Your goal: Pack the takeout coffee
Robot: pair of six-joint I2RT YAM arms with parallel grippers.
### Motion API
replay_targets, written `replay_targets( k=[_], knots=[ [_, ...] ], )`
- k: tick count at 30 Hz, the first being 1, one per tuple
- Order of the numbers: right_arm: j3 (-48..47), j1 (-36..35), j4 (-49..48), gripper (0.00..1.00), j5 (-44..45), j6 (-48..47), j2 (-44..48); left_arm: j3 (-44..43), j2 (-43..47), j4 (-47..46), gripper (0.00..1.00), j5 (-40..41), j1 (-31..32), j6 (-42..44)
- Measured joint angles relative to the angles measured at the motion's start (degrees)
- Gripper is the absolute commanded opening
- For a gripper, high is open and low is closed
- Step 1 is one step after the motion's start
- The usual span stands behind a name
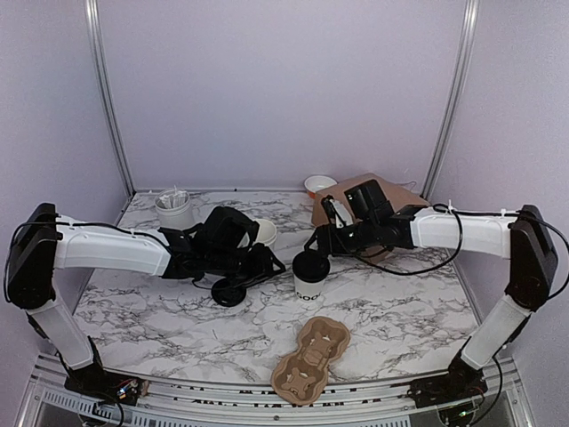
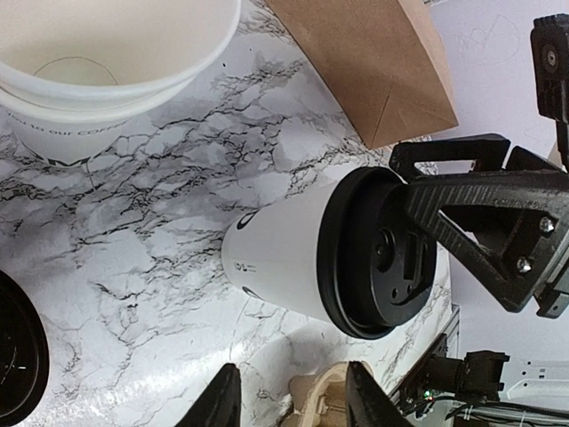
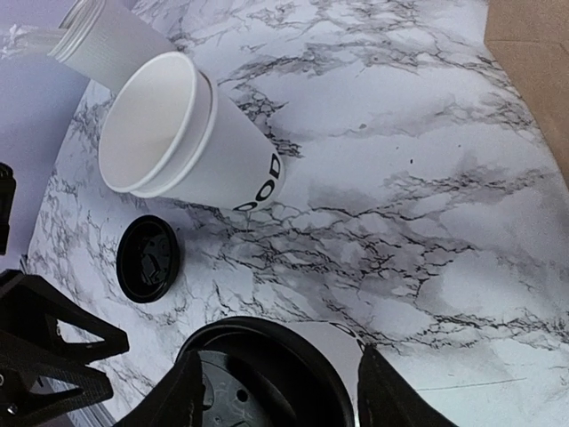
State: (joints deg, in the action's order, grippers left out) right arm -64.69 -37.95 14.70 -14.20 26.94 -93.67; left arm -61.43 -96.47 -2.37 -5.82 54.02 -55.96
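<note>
Your right claw (image 3: 280, 381) is nearer, fingers apart around the lid (image 2: 356, 267) of the coffee cup (image 1: 310, 285) standing upright on the desk (image 1: 400, 302) directly beneath it, pinching or not you can't tell, while your left claw (image 2: 292, 384) gapes empty alongside.

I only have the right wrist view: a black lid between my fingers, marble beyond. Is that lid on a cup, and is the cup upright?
Observer: Yes. The top view shows the lid seated on a white lettered cup that stands upright.
Operator: Where's the carrier? I can't see one.
Observer: A cardboard cup carrier lies on the table toward its near edge, in front of the cup and apart from it.
Operator: I see only a corner of the left gripper. Is it holding anything?
Observer: No. Its own wrist view shows the left gripper open, with nothing between its fingers.
</note>
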Motion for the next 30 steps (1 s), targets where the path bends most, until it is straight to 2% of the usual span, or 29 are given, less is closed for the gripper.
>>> replay_targets(
  k=[8, 18, 30],
  knots=[
    [4.31, 0.0, -3.67, 0.59, 2.08, 3.04, 3.87, -0.28, -2.43, -2.4, 0.41, -1.86, 0.81, -1.2],
    [4.31, 0.0, -2.14, 0.52, 2.8, -4.17, 4.9, -2.25, -5.86, -5.77, 0.41, -2.71, 1.11, -3.39],
    [5.35, 0.0, -0.22, 0.44, 2.43, -7.72, 4.9, -3.41, -7.63, -6.43, 0.41, -2.73, 1.11, -3.72]
  ],
)
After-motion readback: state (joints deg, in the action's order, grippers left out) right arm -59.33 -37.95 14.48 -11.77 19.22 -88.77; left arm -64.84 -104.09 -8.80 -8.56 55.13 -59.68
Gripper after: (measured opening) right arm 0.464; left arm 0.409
